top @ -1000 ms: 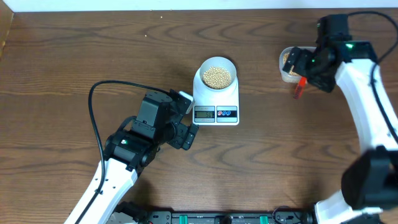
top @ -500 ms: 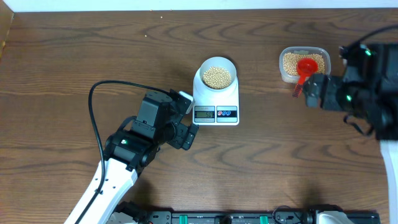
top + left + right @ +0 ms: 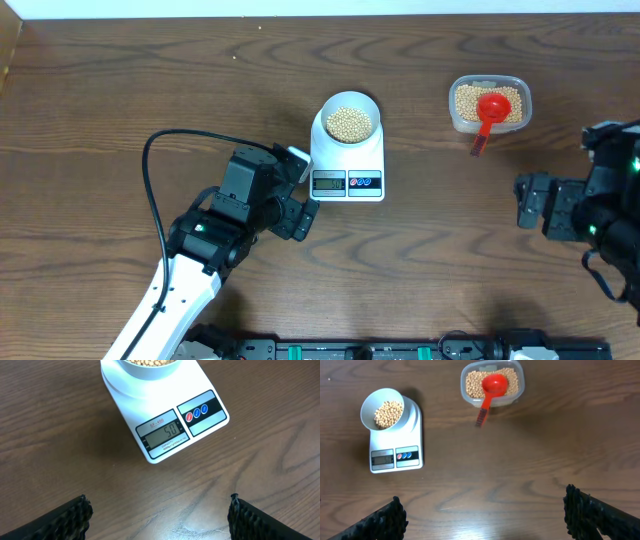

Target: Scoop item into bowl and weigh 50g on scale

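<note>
Left arm [image 3: 185, 285]: lower left; white link, black joint housings, green light.
Black cable [image 3: 148, 185]: thin loop.
Right arm [image 3: 590, 205]: right edge; black, green light.

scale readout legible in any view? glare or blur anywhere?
Left wrist: sharp and evenly lit, the scale fills the upper frame and its display reads 50, some glare on the table at the bottom. Overhead: display too small to read. Right wrist: in focus, but the display is a dim grey patch, digits not legible.

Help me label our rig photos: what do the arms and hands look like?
Left arm: white link, black joint housings, green light, looping black cable. Right arm: black housings, green light. Left hand and right hand: black ribbed fingers.
</note>
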Available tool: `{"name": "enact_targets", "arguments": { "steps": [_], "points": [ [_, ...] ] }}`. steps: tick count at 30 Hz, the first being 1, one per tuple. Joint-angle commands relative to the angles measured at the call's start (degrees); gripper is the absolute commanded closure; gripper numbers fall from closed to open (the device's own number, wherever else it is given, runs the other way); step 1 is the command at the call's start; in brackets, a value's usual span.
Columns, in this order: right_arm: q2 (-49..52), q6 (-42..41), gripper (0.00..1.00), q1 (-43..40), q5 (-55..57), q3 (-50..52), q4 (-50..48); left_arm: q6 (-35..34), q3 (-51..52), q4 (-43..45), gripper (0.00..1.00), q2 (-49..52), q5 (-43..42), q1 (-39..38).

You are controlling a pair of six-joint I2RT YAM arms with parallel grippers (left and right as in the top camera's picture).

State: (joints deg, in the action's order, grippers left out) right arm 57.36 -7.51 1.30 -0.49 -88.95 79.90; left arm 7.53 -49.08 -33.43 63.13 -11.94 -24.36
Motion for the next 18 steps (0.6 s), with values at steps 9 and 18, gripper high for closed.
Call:
{"name": "enact_targets", "arguments": {
  "steps": [9,18],
  "points": [
    [-14.2,3.0,0.01,-2.6,1.4,20.1,-27.8,0.6,-1.1,-0.1,0.11,0.1,-0.5,0.4],
    [-32.4,7.8,0.01,-5.0,1.4,51.9,-61.3,0.6,-1.1,-0.1,0.11,0.1,-0.5,0.4]
  ]
}}
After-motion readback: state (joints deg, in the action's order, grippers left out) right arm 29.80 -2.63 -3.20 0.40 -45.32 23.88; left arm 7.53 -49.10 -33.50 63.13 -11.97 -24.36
